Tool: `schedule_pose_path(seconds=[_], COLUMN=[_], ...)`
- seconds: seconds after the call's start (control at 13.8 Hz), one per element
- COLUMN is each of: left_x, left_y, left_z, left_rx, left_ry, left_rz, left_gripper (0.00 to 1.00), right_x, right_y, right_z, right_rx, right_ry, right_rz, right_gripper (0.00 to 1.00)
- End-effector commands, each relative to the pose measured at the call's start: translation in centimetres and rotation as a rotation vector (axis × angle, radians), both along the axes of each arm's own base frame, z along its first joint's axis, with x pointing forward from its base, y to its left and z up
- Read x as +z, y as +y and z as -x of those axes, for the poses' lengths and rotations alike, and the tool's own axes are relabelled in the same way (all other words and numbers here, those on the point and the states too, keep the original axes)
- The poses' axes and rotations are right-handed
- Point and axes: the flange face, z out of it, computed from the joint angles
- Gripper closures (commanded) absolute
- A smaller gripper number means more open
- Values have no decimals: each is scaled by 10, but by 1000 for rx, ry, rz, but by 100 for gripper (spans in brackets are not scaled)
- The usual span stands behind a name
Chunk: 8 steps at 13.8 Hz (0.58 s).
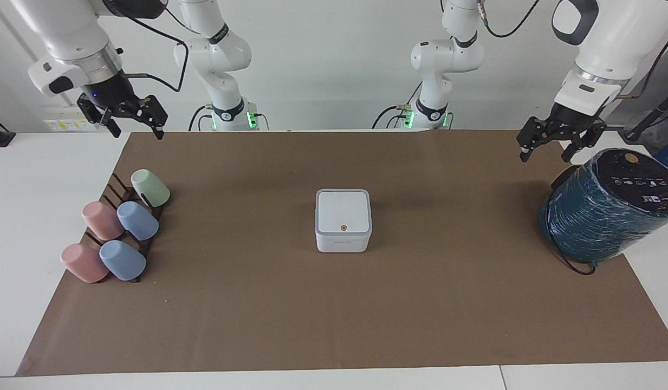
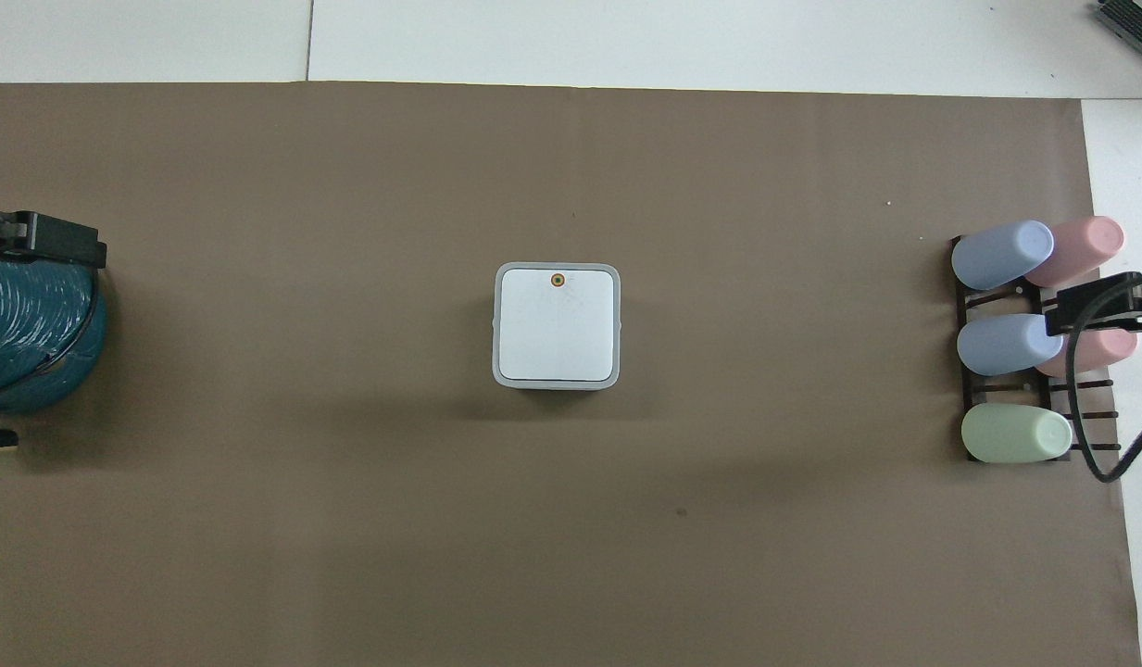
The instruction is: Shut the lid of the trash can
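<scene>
My white worktop [image 1: 36, 179] carries a brown paper mat [image 1: 290, 303]; a plain white wall [image 1: 323, 65] stands at my back, evenly lit.

Both arms are raised, the left end effector [image 1: 547, 145] and right end effector [image 1: 130, 120] spread wide and empty.

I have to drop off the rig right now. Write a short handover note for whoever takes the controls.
Left gripper: open, empty, up in the air over the brown mat's corner by the dark teal wrapped cylinder.
Right gripper: open, empty, raised over the table edge by the rack of pastel cups.
Small white cube-shaped trash can: mid-mat, upright, nothing touching it.
Its square white lid with the orange-red dot: lying flat inside the grey rim.
Done: lid looks closed.
Left: nothing obvious; just confirm it is seated.
</scene>
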Motion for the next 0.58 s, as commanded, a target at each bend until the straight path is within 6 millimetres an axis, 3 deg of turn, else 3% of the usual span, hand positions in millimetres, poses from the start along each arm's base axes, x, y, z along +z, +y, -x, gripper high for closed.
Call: schedule_pose_path(seconds=[0.0,0.22,0.51], left_x=[1,-4,-1], left_y=[14,22,21], left_z=[13,25,19], left_rx=[19,37,37], left_ry=[21,108,55], left_rz=[-15,-15,-14], left_gripper=[0,0,0], right_x=[1,1,1], right_y=[0,0,0], right_z=[8,8,8], right_rx=[-8,-6,-6], right_ry=[-5,-5,-5], right_rz=[-19,-19,-19], right_gripper=[0,0,0])
